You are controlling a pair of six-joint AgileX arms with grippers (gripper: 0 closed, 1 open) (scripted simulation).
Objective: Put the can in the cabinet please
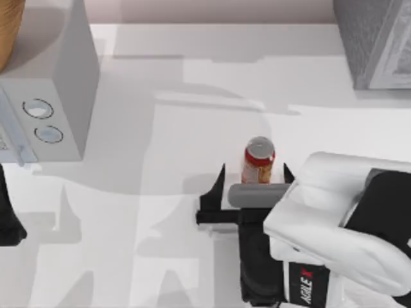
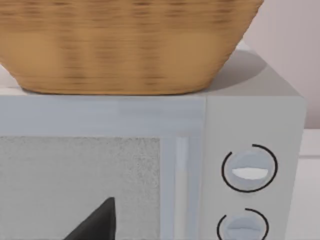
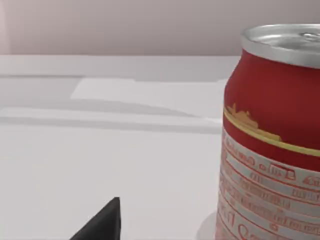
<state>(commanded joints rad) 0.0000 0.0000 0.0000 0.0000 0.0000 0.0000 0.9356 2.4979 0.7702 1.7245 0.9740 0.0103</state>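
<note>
The can stands upright on the white table, red with a silver lid and a pale label band. My right gripper is open around it, one dark finger well to its left and the other close at its right. In the right wrist view the can looms near, with one fingertip low in the picture. The cabinet, dark grey and speckled, sits at the table's far right corner. My left arm is parked at the left edge, and its fingertip points at the microwave.
A pale microwave with two round dials stands at the far left, with a woven basket on top. Bare table lies between the can and the cabinet.
</note>
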